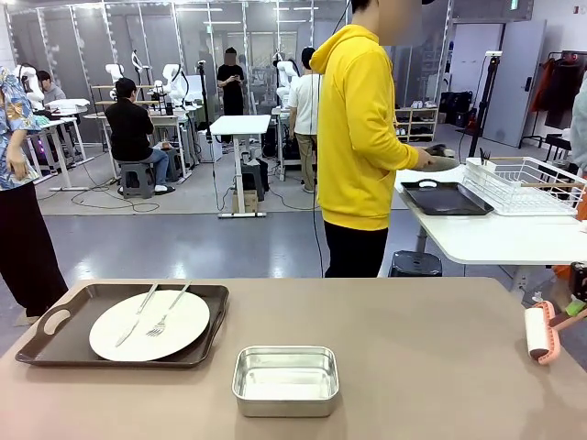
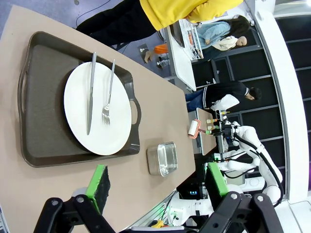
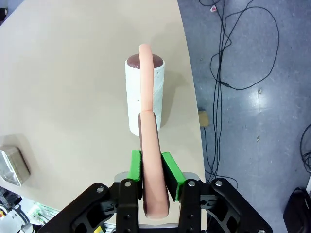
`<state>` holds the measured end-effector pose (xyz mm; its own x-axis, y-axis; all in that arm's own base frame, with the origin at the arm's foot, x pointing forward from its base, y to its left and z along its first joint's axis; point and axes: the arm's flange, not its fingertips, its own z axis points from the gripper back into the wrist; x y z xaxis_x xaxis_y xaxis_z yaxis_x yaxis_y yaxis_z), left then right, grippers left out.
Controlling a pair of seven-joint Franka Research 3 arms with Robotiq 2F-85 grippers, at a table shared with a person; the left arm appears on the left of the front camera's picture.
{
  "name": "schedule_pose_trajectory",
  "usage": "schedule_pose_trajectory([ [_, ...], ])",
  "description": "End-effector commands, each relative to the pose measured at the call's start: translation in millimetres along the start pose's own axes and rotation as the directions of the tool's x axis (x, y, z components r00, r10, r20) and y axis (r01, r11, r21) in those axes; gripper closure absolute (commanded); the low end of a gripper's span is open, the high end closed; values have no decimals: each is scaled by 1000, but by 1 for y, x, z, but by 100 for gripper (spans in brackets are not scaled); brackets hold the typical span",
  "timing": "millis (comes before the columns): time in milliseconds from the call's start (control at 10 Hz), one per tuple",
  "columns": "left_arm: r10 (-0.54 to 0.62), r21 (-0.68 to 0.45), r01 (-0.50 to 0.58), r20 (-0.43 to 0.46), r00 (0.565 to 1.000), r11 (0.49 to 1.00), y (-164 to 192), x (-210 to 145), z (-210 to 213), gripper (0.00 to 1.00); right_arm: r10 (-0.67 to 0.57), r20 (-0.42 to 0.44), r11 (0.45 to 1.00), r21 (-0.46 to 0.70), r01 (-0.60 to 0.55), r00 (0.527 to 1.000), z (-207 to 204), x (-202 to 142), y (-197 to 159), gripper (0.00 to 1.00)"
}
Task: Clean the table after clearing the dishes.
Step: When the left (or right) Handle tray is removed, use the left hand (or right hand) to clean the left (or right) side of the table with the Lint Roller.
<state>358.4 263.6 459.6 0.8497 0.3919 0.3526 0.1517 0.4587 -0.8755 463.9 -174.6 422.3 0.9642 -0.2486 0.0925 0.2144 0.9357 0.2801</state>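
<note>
Right gripper (image 3: 153, 171) is clenched on the pink handle (image 3: 149, 160) of the lint roller (image 3: 143, 94), green pads (image 3: 137, 167) squeezing it from both sides, the white roll pointing ahead over the right end of the table (image 1: 413, 348), close to that edge. Whether the roll touches the top, can't tell from here. Left gripper (image 2: 158, 185) hangs released, jaws wide, above the left part of the table, looking down on the tray (image 1: 55, 344) with the plate (image 1: 147, 325), fork (image 1: 168, 313) and knife (image 1: 136, 316) on it. So clearing looks half done: that tray sits on the near left, while a second tray (image 1: 447, 199) already lies on the white table (image 1: 495, 238) far right, where the person (image 1: 362, 137) in yellow stands turned towards it. The steel pan (image 1: 285, 379) sits near the middle, at the near edge. My read: rolling should start on the bare right stretch, roll laid flat so its whole width bears on the top, straight overlapping passes, stopping short of the pan; the left side waits for the tray to go
</note>
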Motion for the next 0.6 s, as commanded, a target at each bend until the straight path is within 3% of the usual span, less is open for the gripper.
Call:
schedule_pose_trajectory([
  [0,-15,-17,15,0,1000,1000,-1,0,3,0,6,-2,1000,2,-6,1000,-2,2,0,77],
  [500,-15,-17,15,0,1000,1000,-1,0,3,0,6,-2,1000,2,-6,1000,-2,2,0,77],
])
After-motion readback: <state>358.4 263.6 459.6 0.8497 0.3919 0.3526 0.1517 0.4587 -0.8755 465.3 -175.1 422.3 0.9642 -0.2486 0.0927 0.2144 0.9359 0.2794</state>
